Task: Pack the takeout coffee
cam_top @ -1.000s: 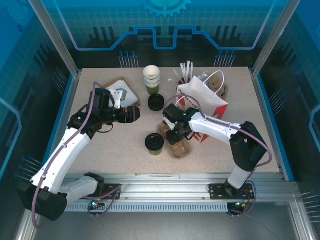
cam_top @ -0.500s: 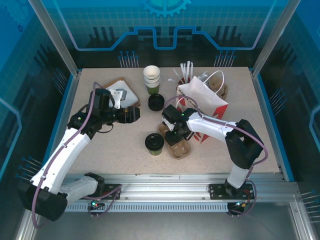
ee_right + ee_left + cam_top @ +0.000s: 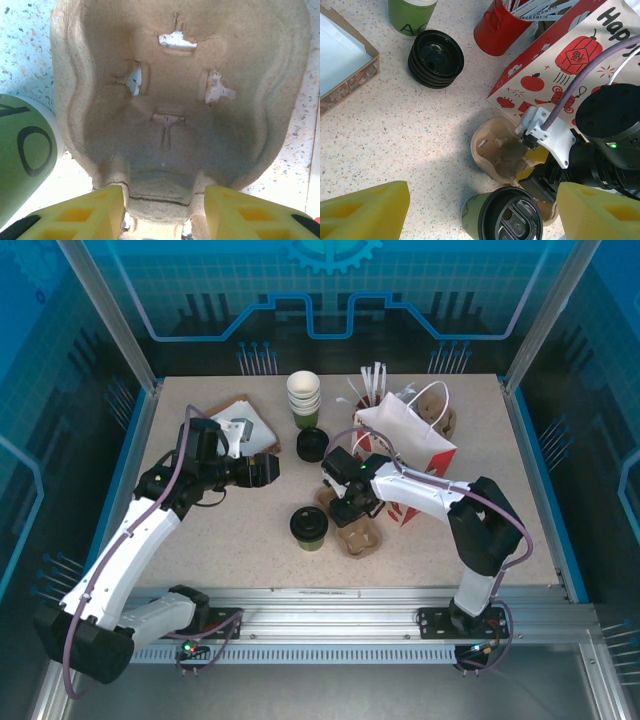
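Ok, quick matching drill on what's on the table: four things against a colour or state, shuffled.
1. coffee
2. lids
3. bag
4. carrier

A. brown pulp, right of the coffee
B. black, stacked, on no cup
C. olive, black lid on
D. white and red, with handles

Pairs: 1-C, 2-B, 3-D, 4-A

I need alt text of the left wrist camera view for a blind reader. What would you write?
A lidded green coffee cup stands on a speckled table below the open left hand. Beside it, the right hand is over a brown pulp cup carrier. Behind are a stack of black lids, a red cup and a printed paper bag.
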You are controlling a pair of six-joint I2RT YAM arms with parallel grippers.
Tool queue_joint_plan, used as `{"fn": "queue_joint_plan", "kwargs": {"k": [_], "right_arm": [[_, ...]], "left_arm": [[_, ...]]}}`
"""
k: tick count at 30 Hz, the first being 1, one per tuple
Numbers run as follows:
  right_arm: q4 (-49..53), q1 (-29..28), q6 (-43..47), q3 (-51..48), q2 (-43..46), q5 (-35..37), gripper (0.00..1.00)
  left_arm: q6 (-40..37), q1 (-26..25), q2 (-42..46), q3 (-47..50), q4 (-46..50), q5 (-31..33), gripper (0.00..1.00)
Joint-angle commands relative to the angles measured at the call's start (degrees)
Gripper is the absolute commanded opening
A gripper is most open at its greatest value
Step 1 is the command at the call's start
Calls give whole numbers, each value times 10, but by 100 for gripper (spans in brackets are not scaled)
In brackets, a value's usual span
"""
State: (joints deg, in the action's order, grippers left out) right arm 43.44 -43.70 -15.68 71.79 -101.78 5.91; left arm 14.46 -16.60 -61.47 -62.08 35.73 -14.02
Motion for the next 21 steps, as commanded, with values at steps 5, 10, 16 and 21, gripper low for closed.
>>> {"fn": "queue_joint_plan", "kwargs": {"k": [5, 10, 16, 21], "right_arm": [[10, 6, -13, 13, -13, -2, 47], [8, 5, -20, 7, -12, -11, 48], [10, 7, -23, 5, -20, 0, 48], [21, 12, -19, 5, -15, 12, 46]], "left_arm": [[-15, 5, 12, 9, -4, -15, 79], [-16, 4, 13, 10, -4, -16, 79], [-15, 4, 13, 11, -4, -19, 79], [-15, 4, 13, 12, -4, -21, 79]]}}
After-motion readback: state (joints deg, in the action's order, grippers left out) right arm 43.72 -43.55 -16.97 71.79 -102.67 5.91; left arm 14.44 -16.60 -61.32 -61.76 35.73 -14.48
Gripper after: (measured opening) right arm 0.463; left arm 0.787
